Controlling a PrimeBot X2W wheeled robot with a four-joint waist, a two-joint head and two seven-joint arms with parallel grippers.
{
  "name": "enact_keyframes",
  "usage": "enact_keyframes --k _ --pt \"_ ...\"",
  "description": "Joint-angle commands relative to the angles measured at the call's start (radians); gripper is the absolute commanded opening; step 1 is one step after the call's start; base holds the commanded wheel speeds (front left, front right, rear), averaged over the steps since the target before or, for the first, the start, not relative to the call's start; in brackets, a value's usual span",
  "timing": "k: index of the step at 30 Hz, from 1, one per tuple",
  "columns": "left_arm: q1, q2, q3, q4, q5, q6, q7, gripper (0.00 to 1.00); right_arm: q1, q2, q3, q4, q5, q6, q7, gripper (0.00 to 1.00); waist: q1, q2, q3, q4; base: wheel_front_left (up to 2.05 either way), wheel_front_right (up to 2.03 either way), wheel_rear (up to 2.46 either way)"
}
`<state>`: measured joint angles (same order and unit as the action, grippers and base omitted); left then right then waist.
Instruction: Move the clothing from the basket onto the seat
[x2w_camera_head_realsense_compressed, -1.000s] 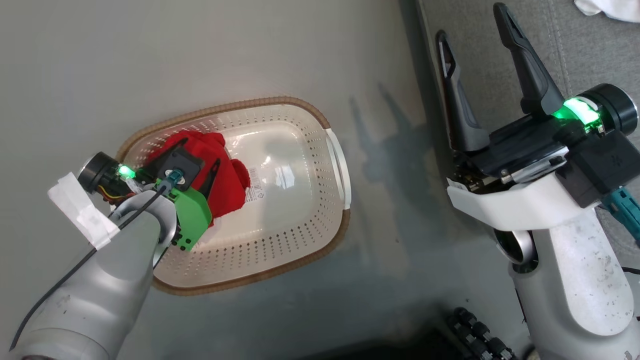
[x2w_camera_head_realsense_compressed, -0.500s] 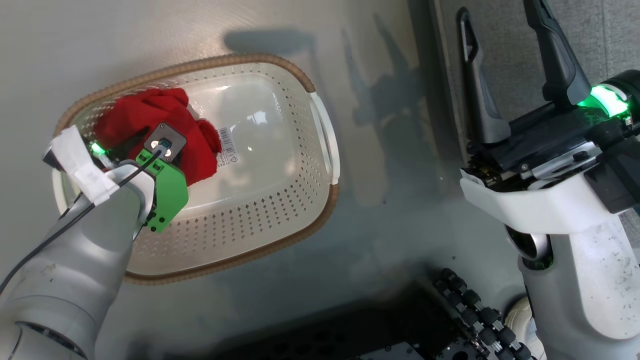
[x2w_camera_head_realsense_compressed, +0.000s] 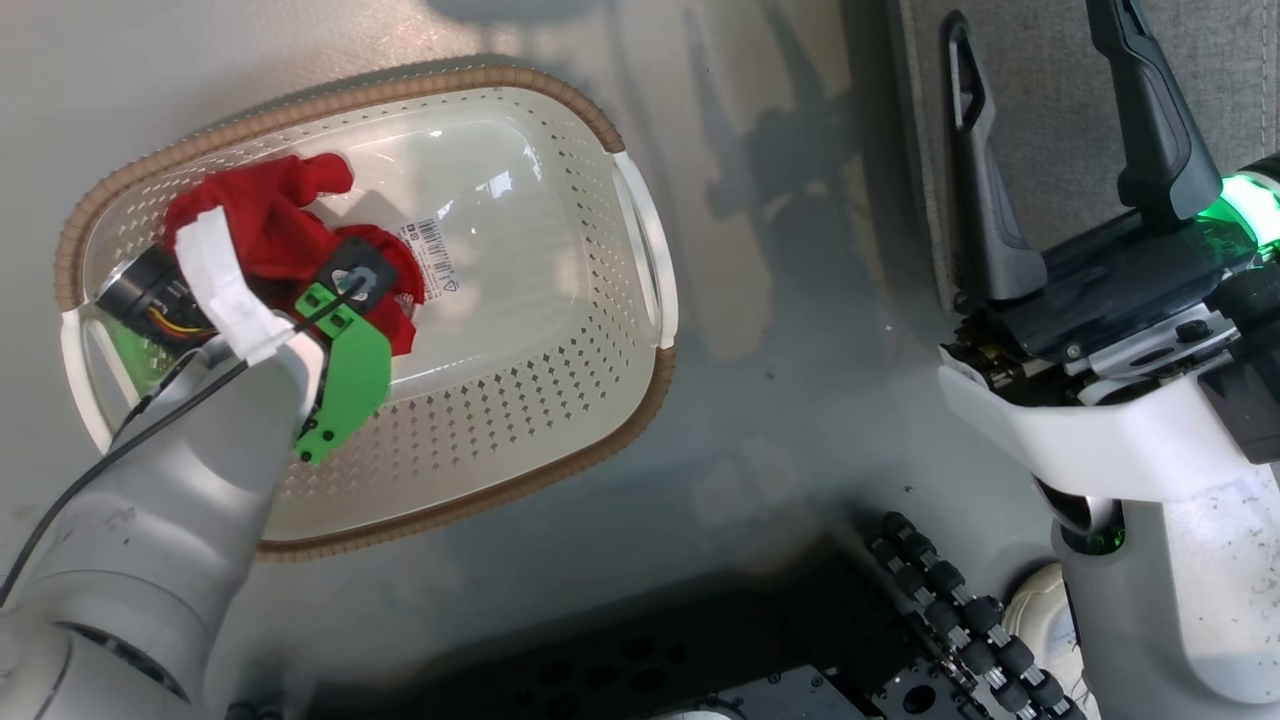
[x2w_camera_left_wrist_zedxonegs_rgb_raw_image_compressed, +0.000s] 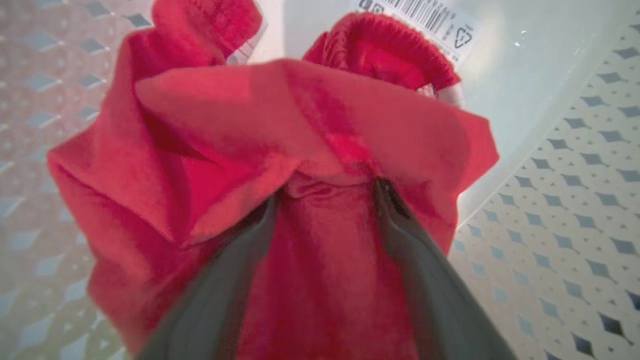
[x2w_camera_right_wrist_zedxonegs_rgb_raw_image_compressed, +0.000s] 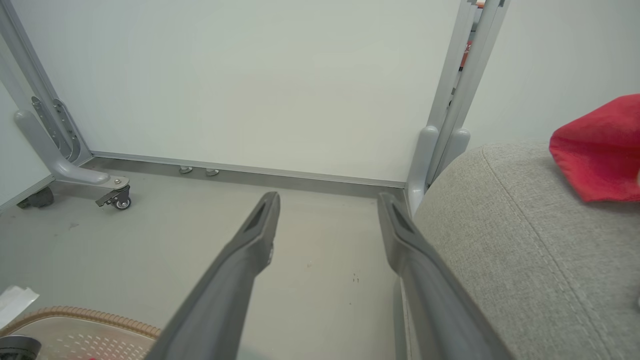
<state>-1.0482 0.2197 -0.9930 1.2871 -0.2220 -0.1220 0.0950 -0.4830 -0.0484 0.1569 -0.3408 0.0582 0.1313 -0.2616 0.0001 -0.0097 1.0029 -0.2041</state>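
Note:
The cream basket with its brown rim stands on the floor at the left. A bright red piece of clothing lies bunched in its far left end. My left arm's wrist reaches down into the basket. My left gripper is open, and its two fingers are pushed into the red clothing with a fold between them. My right gripper hangs open and empty by the edge of the grey seat. Another red garment lies on the seat.
A barcode label is stuck to the basket's bare bottom. My dark base with its rollers sits at the lower middle. A pale partition on a castor foot and grey posts stand beyond the floor by the seat.
The head camera has tipped, so the whole picture has shifted. My left gripper has sunk deeper into the red clothing, and its fingers are now buried in the fabric. The right gripper stays open.

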Motion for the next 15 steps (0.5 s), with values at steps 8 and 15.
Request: enact_keyframes --k 8,15 --pt "-0.002 -0.053 -0.035 0.002 0.021 0.03 0.006 0.0 0.015 -0.001 -0.003 -0.002 -0.02 -0.001 -0.003 1.0 -0.0001 0.0097 -0.016 0.017 0.0 0.0 0.0" --pt "0.02 -0.114 -0.051 0.0 0.011 0.041 -0.044 0.0 0.025 -0.001 -0.004 0.024 -0.011 -0.001 -0.003 1.0 -0.0001 0.0097 -0.088 0.026 0.0 0.0 0.0"
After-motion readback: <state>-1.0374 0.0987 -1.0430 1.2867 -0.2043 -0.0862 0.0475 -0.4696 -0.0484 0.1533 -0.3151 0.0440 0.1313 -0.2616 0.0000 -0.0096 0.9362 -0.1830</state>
